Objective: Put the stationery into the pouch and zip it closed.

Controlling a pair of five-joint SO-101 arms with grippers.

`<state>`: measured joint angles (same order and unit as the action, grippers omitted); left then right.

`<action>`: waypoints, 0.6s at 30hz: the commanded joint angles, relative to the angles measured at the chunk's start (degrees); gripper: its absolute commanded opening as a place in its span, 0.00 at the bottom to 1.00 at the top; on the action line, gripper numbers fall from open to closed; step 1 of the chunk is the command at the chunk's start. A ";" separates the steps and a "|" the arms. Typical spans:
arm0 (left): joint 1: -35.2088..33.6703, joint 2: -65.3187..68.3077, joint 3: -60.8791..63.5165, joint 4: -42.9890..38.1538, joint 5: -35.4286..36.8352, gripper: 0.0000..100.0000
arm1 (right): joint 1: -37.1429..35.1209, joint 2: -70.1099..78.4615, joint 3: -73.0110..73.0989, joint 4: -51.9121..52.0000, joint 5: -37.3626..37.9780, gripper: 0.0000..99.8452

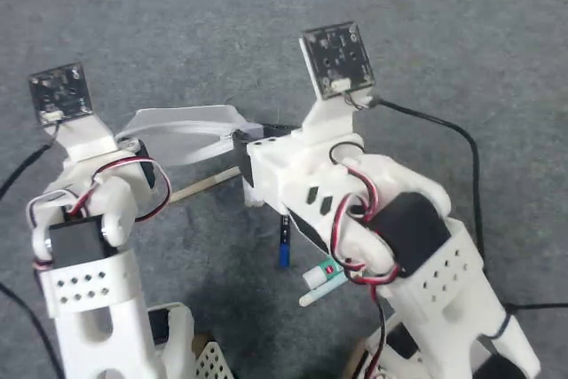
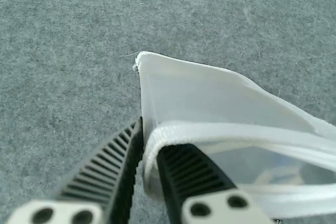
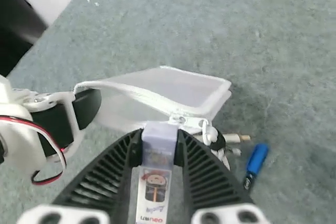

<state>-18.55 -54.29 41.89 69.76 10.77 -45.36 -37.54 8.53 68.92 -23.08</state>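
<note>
Jaws on the left gripper (image 2: 149, 148) stand almost shut, pinching one end of the pouch's (image 2: 210, 95) zip band between their ribbed faces. Seen from above, the left arm (image 1: 84, 246) stands at 8 o'clock on the grey surface (image 1: 461, 51). The pouch (image 1: 191, 130) lies at 10 o'clock, a white, see-through bag stretched between the two arms. Its mouth gapes: the right wrist view shows the upper zip band arched away from the lower one. The zip pull (image 3: 208, 131) sits at the end nearest the right gripper (image 3: 158, 136). That gripper's jaws are closed part-way on a tube (image 3: 156, 153), white with a pale lilac tip. The tube points at the mouth of the pouch (image 3: 163, 95) and sits just short of it.

From above, a wooden stick (image 1: 204, 185) lies at 6 o'clock of the pouch, slanting up toward 2 o'clock until the right arm (image 1: 355, 201) covers it. A blue pen (image 1: 284, 253) lies at 6 o'clock of the picture's middle, pointing toward 12, its upper end under the arm. Just beside it at 4 o'clock lies a white and green item (image 1: 324, 278), partly under the same arm; what it is I cannot tell. A black cable (image 1: 461, 137) loops over the surface at 3 o'clock.
</note>
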 commanded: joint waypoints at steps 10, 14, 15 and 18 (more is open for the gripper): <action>1.41 -0.26 -1.27 -2.29 2.81 0.01 | -1.54 -13.23 24.79 -34.33 1.32 0.01; 1.41 -0.26 -1.36 -2.29 2.81 0.01 | -1.80 -13.49 30.24 -43.74 1.32 0.01; 1.41 -0.26 -1.36 -2.29 2.81 0.01 | -1.80 -13.49 31.65 -46.81 1.32 0.01; 1.41 -0.26 -1.36 -2.29 2.81 0.01 | -1.80 -13.41 36.31 -56.66 1.41 0.01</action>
<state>-17.49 -54.29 41.89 69.76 12.97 -46.59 -48.26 43.52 21.63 -22.90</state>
